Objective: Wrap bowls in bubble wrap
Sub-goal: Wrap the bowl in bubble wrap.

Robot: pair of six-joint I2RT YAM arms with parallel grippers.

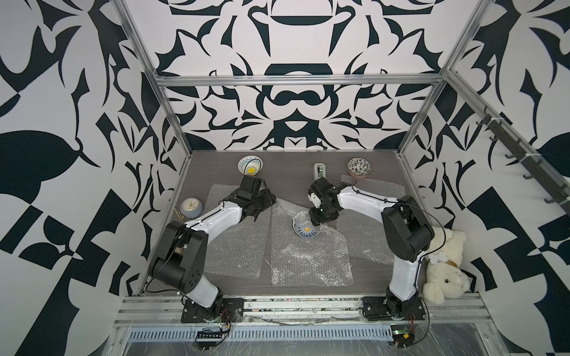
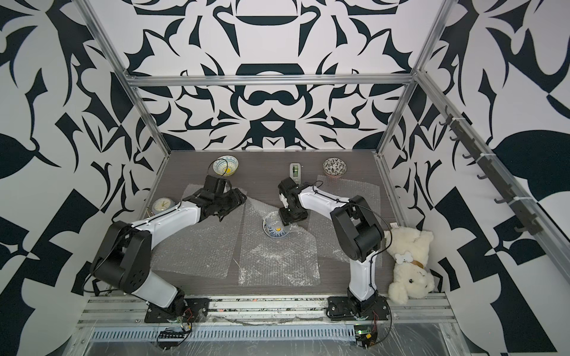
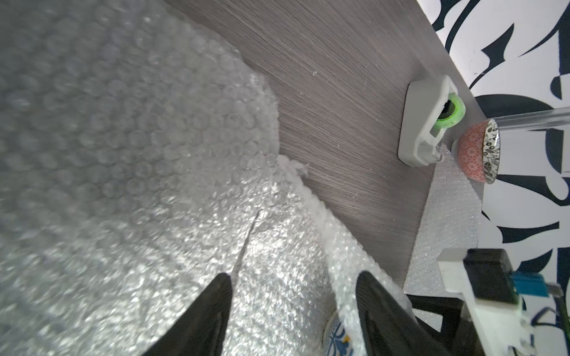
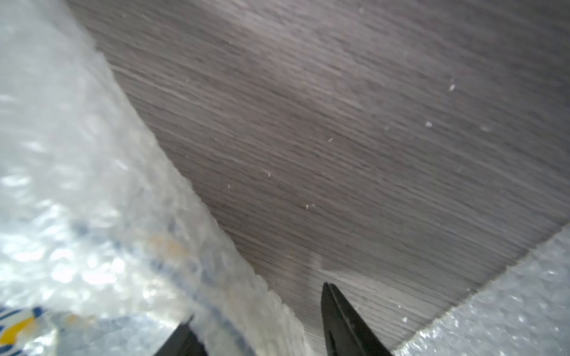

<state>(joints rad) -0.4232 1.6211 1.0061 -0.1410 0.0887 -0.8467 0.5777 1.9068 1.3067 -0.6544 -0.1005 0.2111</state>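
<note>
Both top views: the blue-and-yellow bowl [image 1: 305, 227] sits tilted on the middle bubble wrap sheet [image 1: 308, 262], mid worktop [image 1: 293, 160], with film rucked up along its far side. The right tool [image 1: 320, 219] is at the bowl's rim. The left tool [image 1: 266, 200] is over the gap between the middle and left sheet [image 1: 234, 246]. The white bowl [image 1: 249, 165] and floral bowl [image 1: 359, 167] stand at the back, the tape dispenser [image 1: 319, 170] between them.

Left wrist: fingers spread, released, wrap beneath. Part of the patterned bowl shows by one finger [image 3: 379, 308].

Right wrist: fingers apart, nothing clamped. The wrap's edge lies between them, and the bowl shows blurred through the film.
</note>
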